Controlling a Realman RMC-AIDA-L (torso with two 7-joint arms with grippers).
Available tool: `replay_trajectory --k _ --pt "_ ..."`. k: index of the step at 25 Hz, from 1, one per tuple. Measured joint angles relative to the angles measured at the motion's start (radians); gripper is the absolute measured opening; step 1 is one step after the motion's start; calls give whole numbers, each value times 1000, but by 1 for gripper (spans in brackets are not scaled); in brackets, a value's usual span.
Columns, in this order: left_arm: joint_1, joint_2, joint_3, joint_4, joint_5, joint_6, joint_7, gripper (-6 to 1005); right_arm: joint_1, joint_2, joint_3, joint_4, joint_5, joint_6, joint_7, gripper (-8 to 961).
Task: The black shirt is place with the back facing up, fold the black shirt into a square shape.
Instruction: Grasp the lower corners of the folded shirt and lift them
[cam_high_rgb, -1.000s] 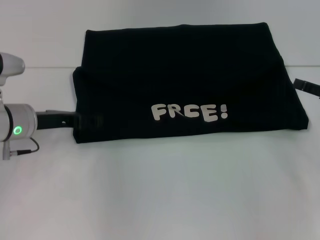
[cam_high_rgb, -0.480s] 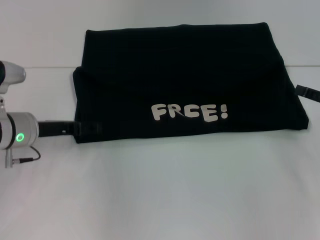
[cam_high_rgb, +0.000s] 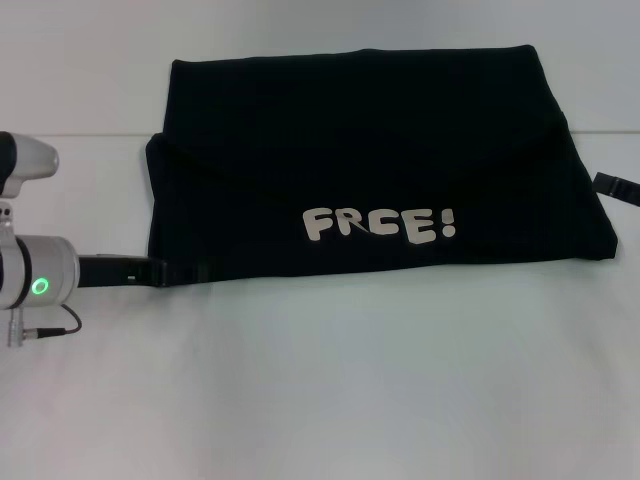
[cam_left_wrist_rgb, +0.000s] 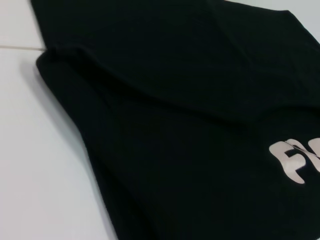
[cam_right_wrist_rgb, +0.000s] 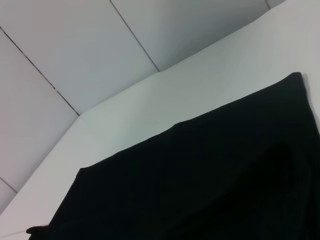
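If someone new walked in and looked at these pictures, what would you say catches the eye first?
Probably the black shirt, partly folded into a wide band across the far half of the white table, with pale "FREE!" lettering near its front edge. Next, the left gripper at the shirt's front left corner, and the right gripper just showing beside its right edge.

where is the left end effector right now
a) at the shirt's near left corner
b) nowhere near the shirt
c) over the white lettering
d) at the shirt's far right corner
a: in the head view the left end effector meets the near left corner of the black shirt, well to the left of the white lettering.
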Motion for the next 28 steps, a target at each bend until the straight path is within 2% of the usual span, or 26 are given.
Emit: replay_trajectory --k 9,14,20,23,28 --pt "-4 -2 8 0 3 -32 24 718 -6 0 0 -1 0 -1 0 707" --pt "-8 0 12 1 3 -36 25 560 -5 -5 -1 -2 -37 0 0 706" --pt "-19 4 16 -2 20 -29 26 296 15 -36 -1 -8 -167 22 16 705" --pt "-23 4 23 -2 22 -28 26 233 25 -45 -2 -25 -230 43 46 705" --pt "-30 6 33 -3 23 -26 20 128 51 -40 -8 -41 -319 90 69 704"
